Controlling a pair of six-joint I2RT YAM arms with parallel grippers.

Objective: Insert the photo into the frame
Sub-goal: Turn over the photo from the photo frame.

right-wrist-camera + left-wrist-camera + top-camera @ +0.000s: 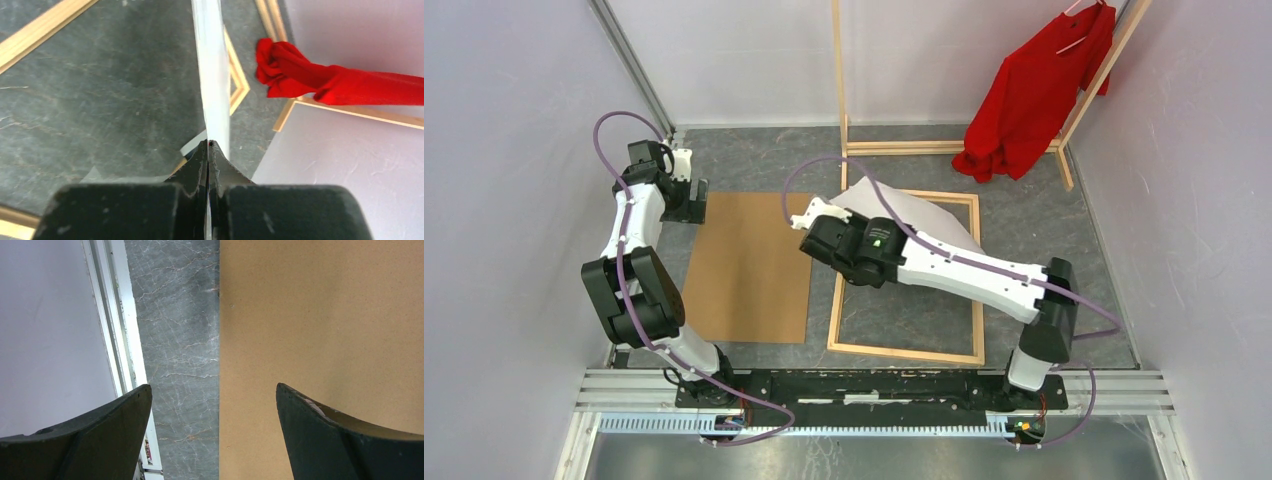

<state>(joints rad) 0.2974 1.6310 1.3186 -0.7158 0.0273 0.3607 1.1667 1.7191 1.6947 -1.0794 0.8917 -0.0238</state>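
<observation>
Right gripper [208,145] clamped on photo [924,215] edge; photo bowed, white side up, over frame [904,352] far half. Left gripper [212,387] jaws apart above board [325,315] edge.

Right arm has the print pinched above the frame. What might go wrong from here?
The right gripper pinches the photo at one edge and the sheet bows; it may crease or slip.
The photo overlaps the far left corner of the frame, so lowering it could leave it on the rail.
The left gripper hangs open over the cardboard backing board, giving no support.
</observation>
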